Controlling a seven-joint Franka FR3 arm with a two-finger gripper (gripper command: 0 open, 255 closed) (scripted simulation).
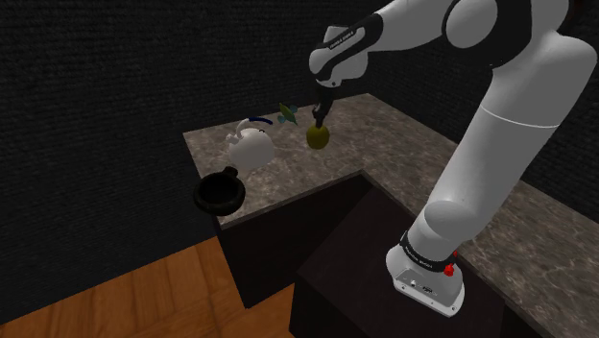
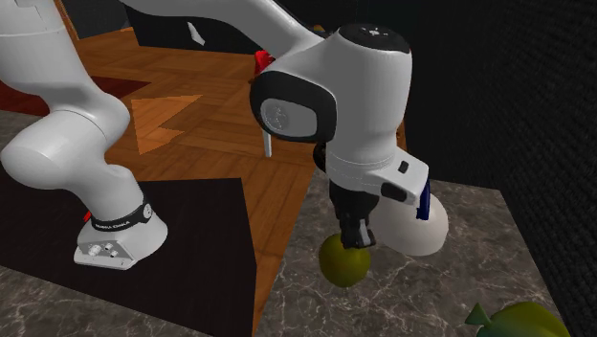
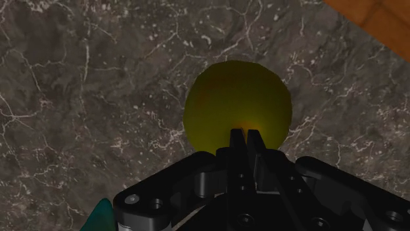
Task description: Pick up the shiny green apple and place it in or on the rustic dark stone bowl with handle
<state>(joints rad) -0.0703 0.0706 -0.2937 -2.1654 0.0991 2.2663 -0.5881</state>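
Hand (image 3: 240,134) perhaps touching apple (image 3: 230,98), near counter (image 3: 79,98) edge.

Glossy white arm (image 1: 499,125), rounded links, dark bands at joints. Black ring (image 1: 429,253) with white lettering above the base flange (image 1: 422,284); small red mark (image 1: 449,270) beside it. All-black gripper (image 3: 244,136), screw holes in housing.

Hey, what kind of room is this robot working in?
Probably a kitchen: a marbled stone countertop, a white kettle-like pot and a dark bowl on it, wood flooring below.
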